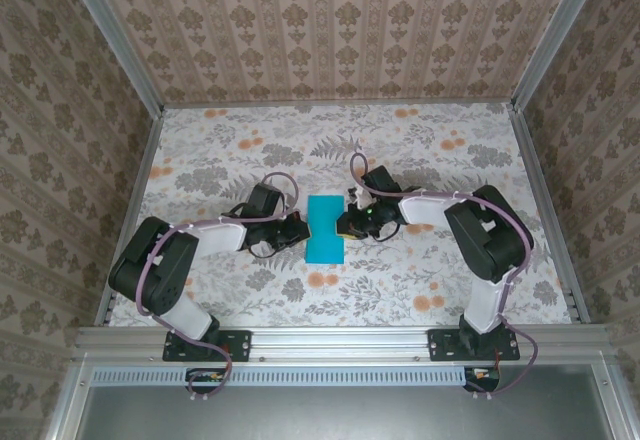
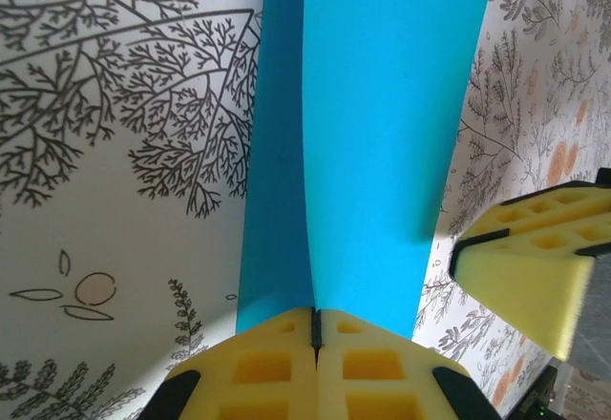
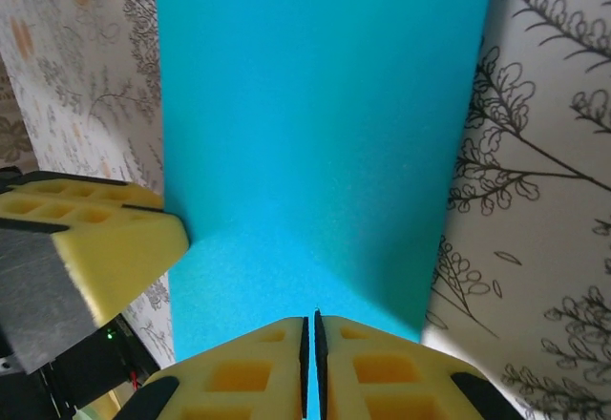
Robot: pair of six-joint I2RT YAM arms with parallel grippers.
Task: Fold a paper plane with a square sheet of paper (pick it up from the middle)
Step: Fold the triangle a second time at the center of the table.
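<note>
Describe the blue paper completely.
The paper is a plain, matte teal-blue sheet, a narrow rectangle from above, resting on the floral table between the arms. A lengthwise crease shows near its left side. The left gripper and right gripper reach over it with yellow foam pads.

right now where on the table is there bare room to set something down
Free: the far strip of table from the teal paper up to the back wall, and the near strip between the paper and the front rail. Crowded: the middle, where the left gripper and right gripper reach over the paper.
</note>
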